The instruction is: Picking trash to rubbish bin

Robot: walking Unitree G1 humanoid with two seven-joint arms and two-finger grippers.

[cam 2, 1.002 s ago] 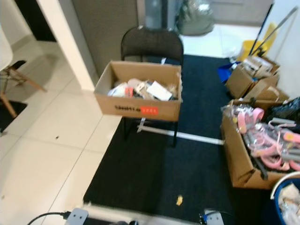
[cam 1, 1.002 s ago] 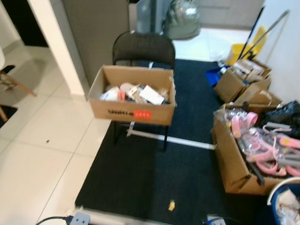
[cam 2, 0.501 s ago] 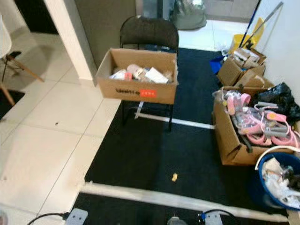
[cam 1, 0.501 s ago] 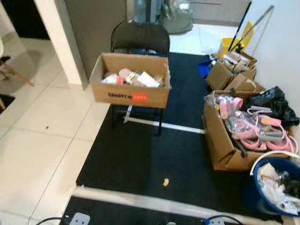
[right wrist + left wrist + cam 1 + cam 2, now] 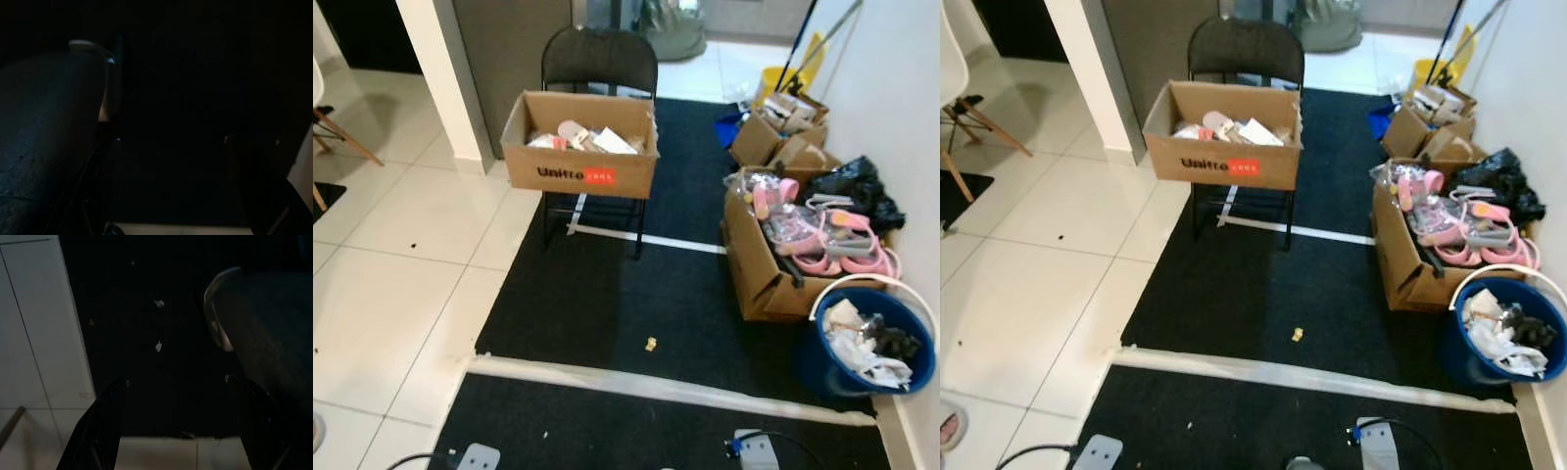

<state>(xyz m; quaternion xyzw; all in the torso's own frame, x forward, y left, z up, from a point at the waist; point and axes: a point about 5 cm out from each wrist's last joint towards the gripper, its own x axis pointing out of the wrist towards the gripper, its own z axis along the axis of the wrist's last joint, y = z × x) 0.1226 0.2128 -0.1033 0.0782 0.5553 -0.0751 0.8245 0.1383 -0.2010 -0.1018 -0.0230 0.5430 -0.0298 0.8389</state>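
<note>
White floor tiles (image 5: 401,284) lie at the left, beside a black mat (image 5: 607,313). On a black folding chair (image 5: 599,61) sits a cardboard box (image 5: 579,157) full of odds and ends. A small yellowish scrap (image 5: 651,344) lies on the mat, well apart from the blue bin (image 5: 869,343) of crumpled paper at the right, just beside a box of pink hangers (image 5: 773,264). The left end effector (image 5: 176,406) hangs over dark mat, fingers apart; the right end effector (image 5: 166,196) is also spread, in shade.
</note>
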